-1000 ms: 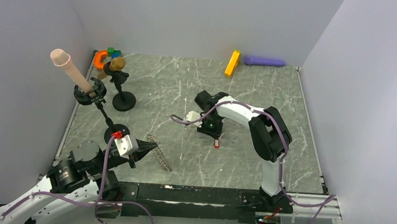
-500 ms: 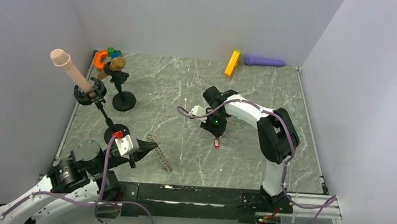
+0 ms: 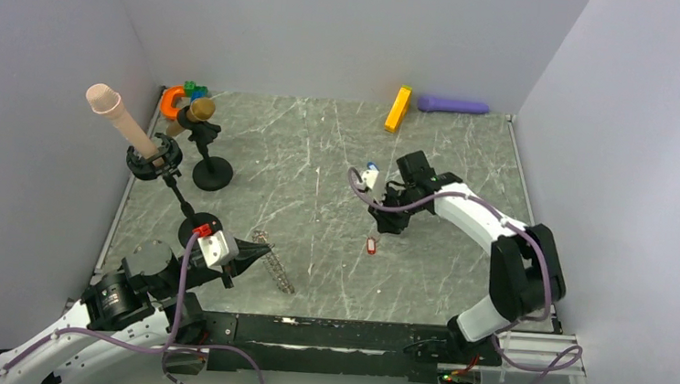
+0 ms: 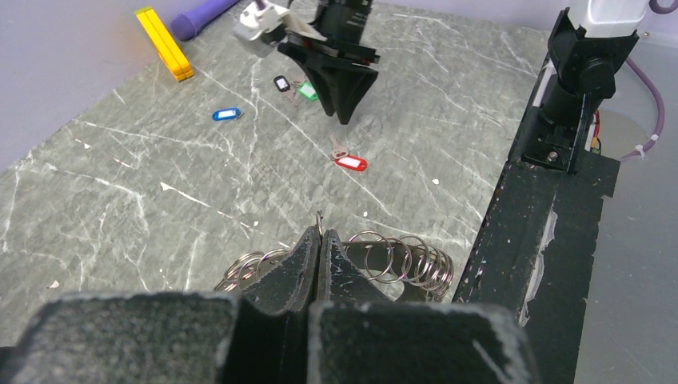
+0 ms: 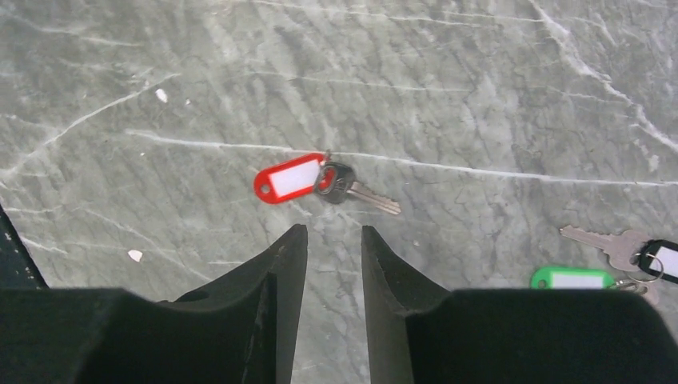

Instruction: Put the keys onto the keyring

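The keyring (image 4: pixel 404 258) is a chain of silver wire rings lying near the table's front edge, also in the top view (image 3: pixel 277 270). My left gripper (image 4: pixel 320 234) is shut on one ring of it, which stands up between the tips. The red key (image 5: pixel 288 178) lies flat with its metal key attached, just ahead of my right gripper (image 5: pixel 332 232), which is open and holds nothing. From above, the red key (image 3: pixel 371 245) sits just below the right gripper (image 3: pixel 379 226). The green key (image 5: pixel 571 278) and black key (image 5: pixel 660 260) lie to the right, and the blue key (image 4: pixel 226 114) lies apart.
A long orange block (image 3: pixel 398 109) and a purple cylinder (image 3: pixel 453 105) lie at the back wall. Black stands (image 3: pixel 212 173) with a beige cylinder (image 3: pixel 120 120) and coloured pieces fill the left side. A black rail (image 4: pixel 536 216) runs along the front edge.
My right arm has swung to the right and its jaws have widened. The red key stays on the table. The left gripper and keyring have not moved.
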